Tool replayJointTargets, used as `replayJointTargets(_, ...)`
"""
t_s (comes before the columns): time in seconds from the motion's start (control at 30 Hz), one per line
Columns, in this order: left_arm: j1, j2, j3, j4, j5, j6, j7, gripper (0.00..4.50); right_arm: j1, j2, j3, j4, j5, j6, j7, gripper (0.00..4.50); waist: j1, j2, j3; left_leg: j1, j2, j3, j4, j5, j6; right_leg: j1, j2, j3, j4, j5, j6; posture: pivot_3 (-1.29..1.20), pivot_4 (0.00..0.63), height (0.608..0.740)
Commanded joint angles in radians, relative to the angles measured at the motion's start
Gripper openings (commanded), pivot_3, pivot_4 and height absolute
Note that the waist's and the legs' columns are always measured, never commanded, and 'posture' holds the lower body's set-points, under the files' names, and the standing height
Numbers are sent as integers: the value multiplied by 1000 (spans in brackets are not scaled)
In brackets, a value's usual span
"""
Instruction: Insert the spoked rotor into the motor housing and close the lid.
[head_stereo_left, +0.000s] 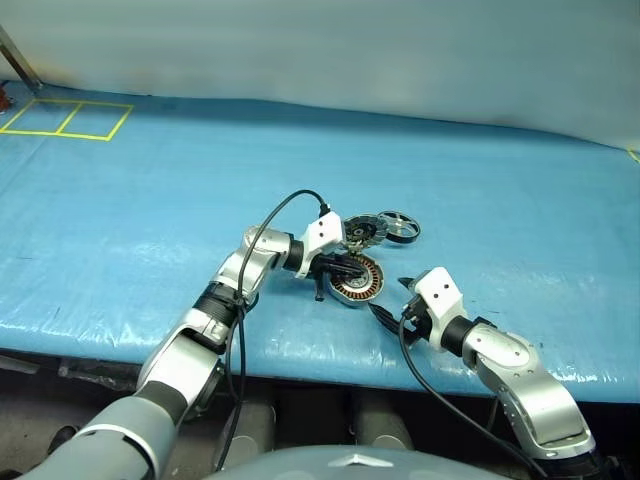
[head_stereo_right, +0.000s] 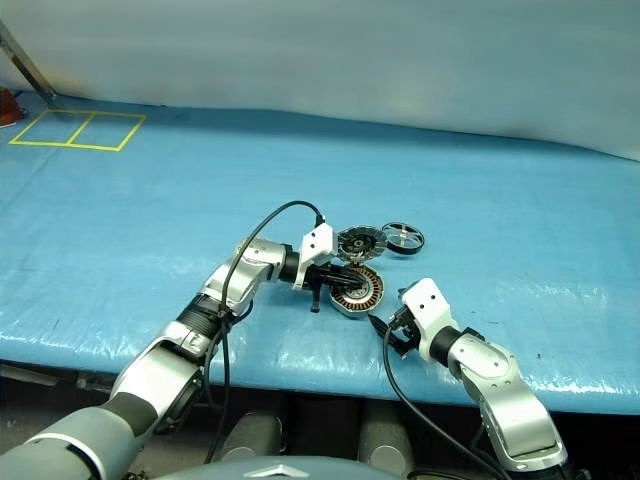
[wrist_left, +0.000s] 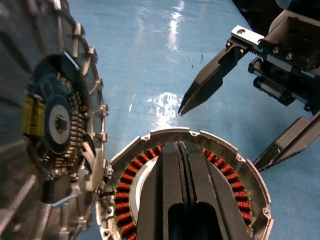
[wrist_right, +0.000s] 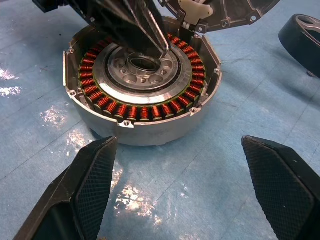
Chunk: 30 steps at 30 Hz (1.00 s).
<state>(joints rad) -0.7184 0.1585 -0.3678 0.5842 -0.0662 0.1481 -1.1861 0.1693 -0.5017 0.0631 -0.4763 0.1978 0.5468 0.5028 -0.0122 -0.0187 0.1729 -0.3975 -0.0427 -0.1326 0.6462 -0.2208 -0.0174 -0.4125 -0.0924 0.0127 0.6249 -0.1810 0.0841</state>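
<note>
Left gripper (head_stereo_right: 335, 273) closed, empty — tips over motor housing (wrist_right: 142, 85) centre; right gripper (wrist_right: 175, 187) wide open, empty — just short of it.

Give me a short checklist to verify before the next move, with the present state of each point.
1. Motor housing upright on the blue table, windings showing: ok.
2. Spoked rotor seated in the housing: not ok; it lies on the table beyond the housing.
3. Lid clear of the housing's opening: ok; it leans at the far rim.
4. Left gripper free for a pick: not ok; shut, tips over the housing's centre.
5. Right gripper ready: ok; open, in front of the housing, holding nothing.
</note>
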Motion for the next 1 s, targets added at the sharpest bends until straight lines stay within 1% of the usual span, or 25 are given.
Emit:
replayJointTargets(0.03,-2,-1,-17,-6,21,-13,-7,33,0,-2,-7,-28,-1,-18,1,4193,0,0,0,0,0,0,0,0,0,0,0,0,0,0,0,0,150,740)
replayJointTargets(0.47,5,28,-26,-8,39,-6,-11,33,3,11,-1,-24,-1,-22,-7,4193,0,0,0,0,0,0,0,0,0,0,0,0,0,0,0,0,150,740)
replayJointTargets(0.67,-17,31,-12,-3,29,20,-10,33,0,32,-3,-30,13,-29,-7,4193,-1,0,0,0,0,0,0,0,0,0,0,0,0,0,0,0,150,740)
replayJointTargets(1.0,-68,37,-28,46,97,-17,31,33,8,37,11,-23,-6,-34,-15,4193,-1,0,0,0,0,0,0,0,0,0,0,0,0,0,0,0,150,740)
